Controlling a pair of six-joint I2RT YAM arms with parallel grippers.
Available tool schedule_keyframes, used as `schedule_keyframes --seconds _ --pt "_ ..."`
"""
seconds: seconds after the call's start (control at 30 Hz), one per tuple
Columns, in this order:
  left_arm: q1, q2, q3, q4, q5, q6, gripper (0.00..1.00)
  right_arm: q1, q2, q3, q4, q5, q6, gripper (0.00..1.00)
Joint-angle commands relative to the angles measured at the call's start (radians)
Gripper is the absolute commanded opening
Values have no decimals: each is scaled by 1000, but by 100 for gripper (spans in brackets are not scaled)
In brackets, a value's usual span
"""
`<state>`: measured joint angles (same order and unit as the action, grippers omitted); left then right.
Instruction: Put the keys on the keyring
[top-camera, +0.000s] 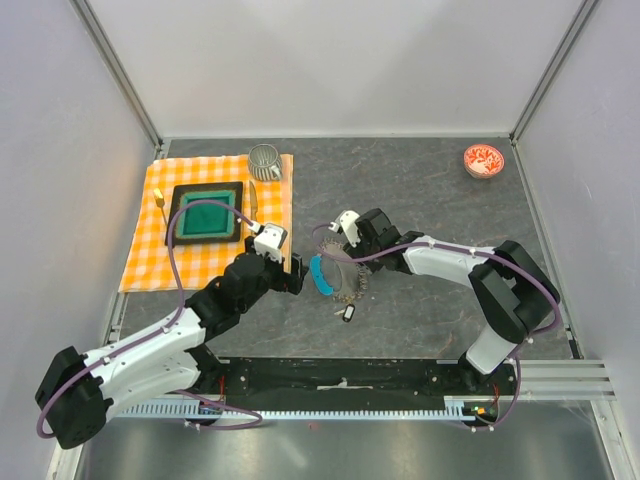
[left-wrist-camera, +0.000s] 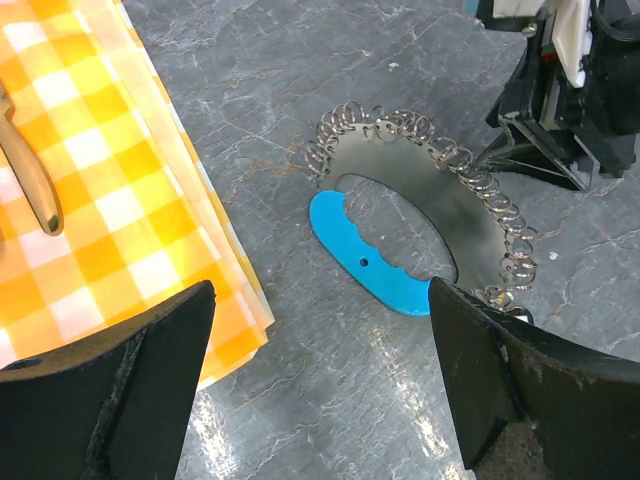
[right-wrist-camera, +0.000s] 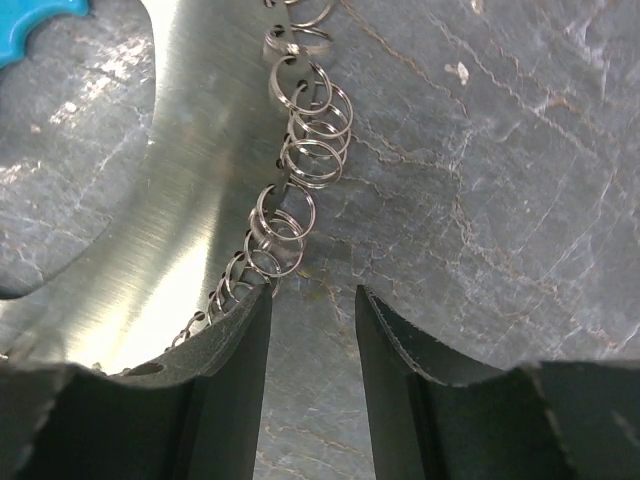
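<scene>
The keyring lies flat on the surface, its blue tag towards my left tool, which hangs wide open and empty. My right tool stands part-open at the ringed edge, holding nothing. If I close here, I may pinch several rings together or shove the plate aside.

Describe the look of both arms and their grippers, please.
The left arm and right arm have white links and black joints, each with a looping purple cable. The left gripper and right gripper have dark, wedge-shaped fingers.
</scene>
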<state>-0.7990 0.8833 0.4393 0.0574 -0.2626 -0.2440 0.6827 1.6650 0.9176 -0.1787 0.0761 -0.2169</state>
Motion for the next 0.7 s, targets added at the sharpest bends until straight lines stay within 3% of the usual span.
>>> schedule_keyframes --seconds 0.0,0.37,0.67 --pt "-3 -12 7 35 -53 43 94 -2 -11 38 22 -56 -172 47" --pt "-3 -53 -5 28 -69 41 93 -37 13 119 -56 -220 -266 44" --pt "-3 -40 -4 30 -69 43 93 -43 50 148 -116 -268 -292 43"
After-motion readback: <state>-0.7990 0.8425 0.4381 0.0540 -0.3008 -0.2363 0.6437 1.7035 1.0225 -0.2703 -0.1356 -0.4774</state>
